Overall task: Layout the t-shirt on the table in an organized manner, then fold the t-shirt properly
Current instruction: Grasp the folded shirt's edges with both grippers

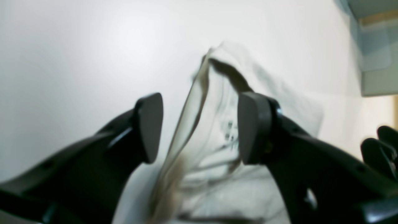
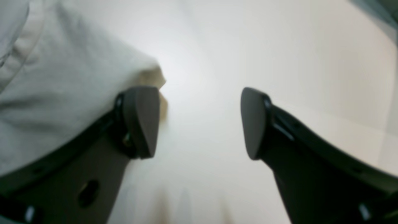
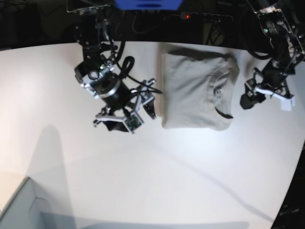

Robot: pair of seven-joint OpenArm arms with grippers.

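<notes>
The light grey-beige t-shirt [image 3: 193, 90] lies folded into a rough rectangle on the white table [image 3: 143, 167], with its collar [image 3: 223, 90] on the right side. My left gripper [image 3: 248, 99] is open just right of the collar. In the left wrist view the left gripper [image 1: 200, 129] is open, with the collar and neck label [image 1: 228, 130] showing between its fingers. My right gripper [image 3: 148, 109] is open by the shirt's left edge. In the right wrist view the right gripper [image 2: 199, 123] is open over bare table, and a folded corner of the shirt [image 2: 62, 81] lies behind the left finger [image 2: 143, 121].
A pale box [image 3: 19, 205] stands at the front left corner. Cables and a power strip [image 3: 200, 16] run behind the table's far edge. The table's edge curves in at the right [image 3: 298, 157]. A dark blurred shape [image 1: 381, 149] shows at the right of the left wrist view.
</notes>
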